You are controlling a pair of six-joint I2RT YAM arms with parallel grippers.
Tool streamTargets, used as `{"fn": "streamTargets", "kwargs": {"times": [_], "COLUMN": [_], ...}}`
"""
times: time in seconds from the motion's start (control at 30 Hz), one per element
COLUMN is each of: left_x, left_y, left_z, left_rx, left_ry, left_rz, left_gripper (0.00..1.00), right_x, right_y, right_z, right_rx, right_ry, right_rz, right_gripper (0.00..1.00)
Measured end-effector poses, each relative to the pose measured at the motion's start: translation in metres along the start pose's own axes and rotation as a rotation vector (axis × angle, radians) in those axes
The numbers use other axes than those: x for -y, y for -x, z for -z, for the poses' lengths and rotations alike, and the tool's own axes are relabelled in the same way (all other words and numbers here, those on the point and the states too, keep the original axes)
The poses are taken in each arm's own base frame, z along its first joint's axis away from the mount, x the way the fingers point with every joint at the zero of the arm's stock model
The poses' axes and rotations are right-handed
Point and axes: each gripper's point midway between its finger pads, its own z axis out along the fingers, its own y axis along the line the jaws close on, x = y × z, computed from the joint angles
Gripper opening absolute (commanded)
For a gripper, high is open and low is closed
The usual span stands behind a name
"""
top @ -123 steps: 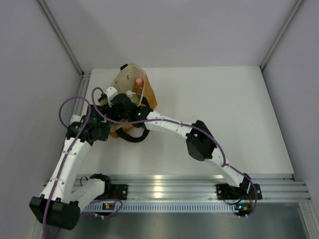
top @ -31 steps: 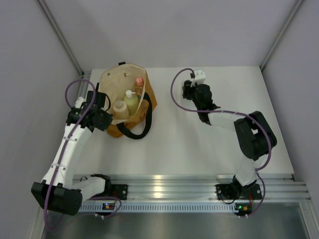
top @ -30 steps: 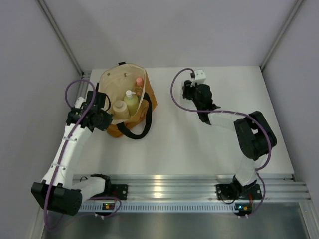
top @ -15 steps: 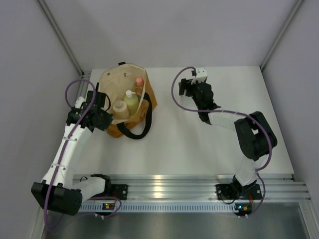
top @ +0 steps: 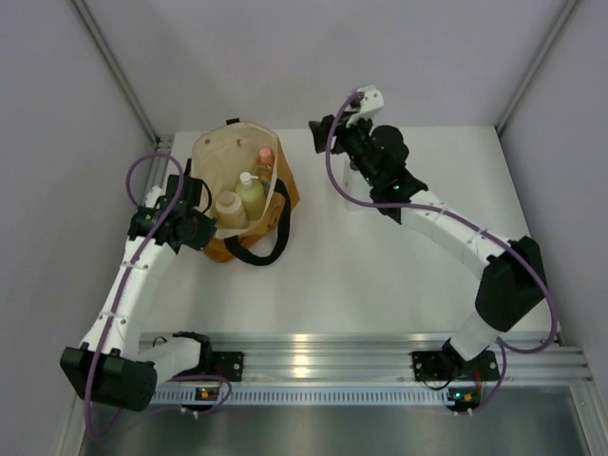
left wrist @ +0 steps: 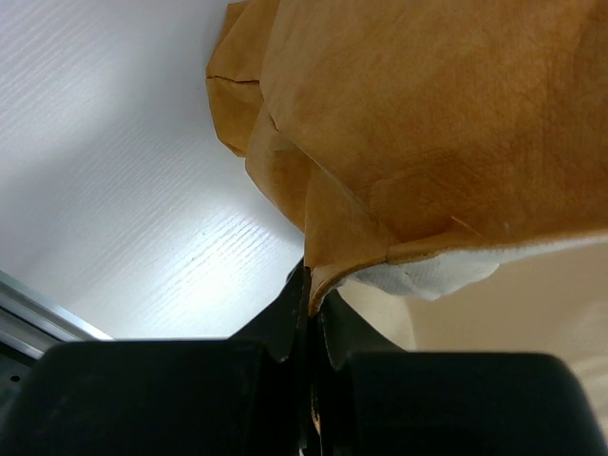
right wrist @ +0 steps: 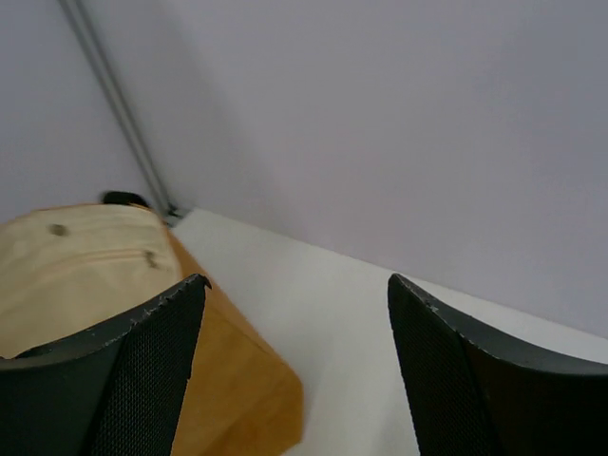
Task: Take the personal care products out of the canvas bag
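Pinching the canvas bag (top: 211, 152) by its near-left rim w/ my left claw (left wrist: 310, 294), jaws shut flat on the cloth, cream lining just inside. Bag sits at the far-left of the counter (top: 399, 275), mouth up & open. Three products stand inside: beige bottle (top: 229, 205), yellow-green pump bottle (top: 251, 194) just beside it, orange-pink bottle (top: 266, 156) further back. My right claw (right wrist: 294, 280) is spread wide, empty, raised off to the bag's right. Canvas looks soft & floppy, prob. sags w/o the rim hold. Bottles look light, stiff plastic, likely slick. I'd take each around the body below the cap, not by the pump head, which could give.
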Motion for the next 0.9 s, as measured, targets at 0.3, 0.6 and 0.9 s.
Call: {"fn": "streamTargets", "kwargs": {"times": [0.3, 0.6, 0.9], "left_x": [-0.004, -0.004, -0.004], "left_y": [-0.006, -0.008, -0.004], "left_z": [-0.004, -0.005, -0.003], "left_rx": [-0.015, -0.018, 0.0], "left_ry": [-0.003, -0.002, -0.009], "left_rz": [0.029, 0.055, 0.078], "left_gripper": [0.0, 0.0, 0.0], "right_x": [-0.178, -0.236, -0.24], "right_y": [0.084, -0.026, -0.114], "right_z": [0.034, 0.017, 0.006], "right_rx": [-0.001, -0.358, -0.593], "right_ry": [0.38, 0.473, 0.445], "right_rz": [-0.037, -0.028, 0.023], "right_gripper": [0.71, 0.66, 0.62]}}
